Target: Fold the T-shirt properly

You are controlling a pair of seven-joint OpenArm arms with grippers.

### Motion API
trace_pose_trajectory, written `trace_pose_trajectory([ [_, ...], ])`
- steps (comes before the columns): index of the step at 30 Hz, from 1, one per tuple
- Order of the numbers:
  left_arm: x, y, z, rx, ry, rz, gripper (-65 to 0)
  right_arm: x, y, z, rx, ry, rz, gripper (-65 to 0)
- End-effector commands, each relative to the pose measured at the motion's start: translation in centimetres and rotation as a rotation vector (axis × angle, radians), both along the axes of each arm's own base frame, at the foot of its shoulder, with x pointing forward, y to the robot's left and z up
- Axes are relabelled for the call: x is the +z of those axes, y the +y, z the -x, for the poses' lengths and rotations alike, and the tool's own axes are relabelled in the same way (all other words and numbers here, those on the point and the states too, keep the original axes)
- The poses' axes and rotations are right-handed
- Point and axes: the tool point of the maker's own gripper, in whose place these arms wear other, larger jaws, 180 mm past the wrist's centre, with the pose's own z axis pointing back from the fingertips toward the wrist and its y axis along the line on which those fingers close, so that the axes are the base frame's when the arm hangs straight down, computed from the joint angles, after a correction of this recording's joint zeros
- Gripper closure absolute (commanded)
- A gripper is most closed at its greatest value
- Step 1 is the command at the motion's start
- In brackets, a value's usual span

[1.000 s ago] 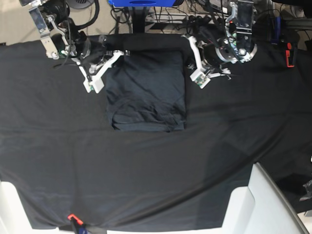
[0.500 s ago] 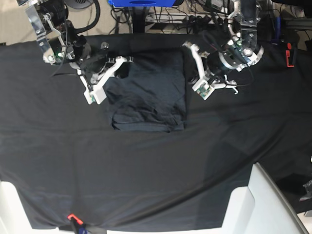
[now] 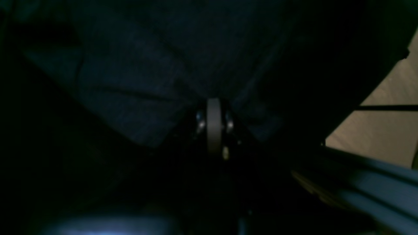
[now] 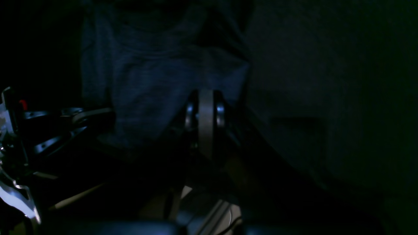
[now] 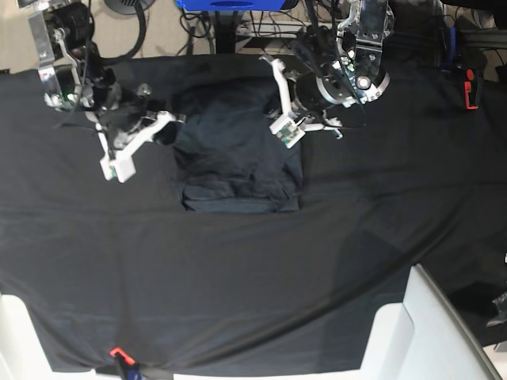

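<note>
T-shirt (image 5: 238, 154) folded, on table cloth (image 5: 238, 277), between grippers. Left gripper (image 5: 283, 131) shut but empty, above the table; right gripper (image 5: 170, 120) likewise.

The T-shirt (image 5: 238, 162) is a dark charcoal-grey knit, folded into a rough rectangle on the black cloth. It lies between the two grippers, its far corners lying on the cloth, its near hem flat.

My counter (image 5: 238, 269) wears a black cloth (image 5: 380, 198); the T-shirt (image 5: 238, 162) lies on it, seemingly partly folded, near the far edge
</note>
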Motion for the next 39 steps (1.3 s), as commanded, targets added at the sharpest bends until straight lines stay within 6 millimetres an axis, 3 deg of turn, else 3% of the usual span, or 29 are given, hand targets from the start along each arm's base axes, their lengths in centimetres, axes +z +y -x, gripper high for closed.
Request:
trace_pose_trajectory([
  [1, 0.4, -0.2, -0.4, 0.003, -0.019, 0.019, 0.0, 0.8, 0.0, -0.7, -0.003, -0.032, -0.013, -0.6],
  [8, 0.4, 0.7, -0.4, -0.001, -0.022, 0.000, 0.0, 0.5, -0.1, -0.1, -0.003, -0.018, -0.010, -0.6],
  [13, 0.5, 2.7, -1.3, 0.055, -0.034, -0.021, 0.0, 0.4, 0.1, 0.0, 0.003, -0.016, -0.012, -0.6],
  [18, 1.0, 2.6, -2.3, 0.052, -0.058, -0.020, 0.0, 0.4, 0.2, 0.2, 0.002, -0.013, -0.015, -0.6],
  [23, 3.3, 2.2, -4.1, 0.045, -0.135, -0.016, 0.0, 0.4, 0.0, 0.1, 0.000, -0.014, -0.011, -0.6],
  [27, 5.6, 3.6, -4.3, 0.050, -0.205, -0.047, 0.0, 0.5, -1.2, 0.1, 0.012, -0.026, 0.023, -0.3],
  [31, 6.4, 5.7, -1.4, 0.010, -0.206, -0.118, 0.0, 1.7, -3.5, 0.6, 0.016, -0.111, 0.083, -0.2],
  [33, 6.0, 6.9, 1.5, -0.032, -0.165, -0.160, 0.0, 2.8, -4.6, 1.3, 0.046, -0.170, 0.140, -0.2],
  [37, 4.6, 8.4, 6.5, -0.086, -0.060, -0.202, 0.0, 3.5, -5.2, 4.4, 0.135, -0.197, 0.276, -0.2],
  [39, 4.4, 8.1, 8.7, -0.097, -0.033, -0.168, 0.0, 3.0, -5.4, 6.9, 0.174, -0.169, 0.327, -0.2],
])
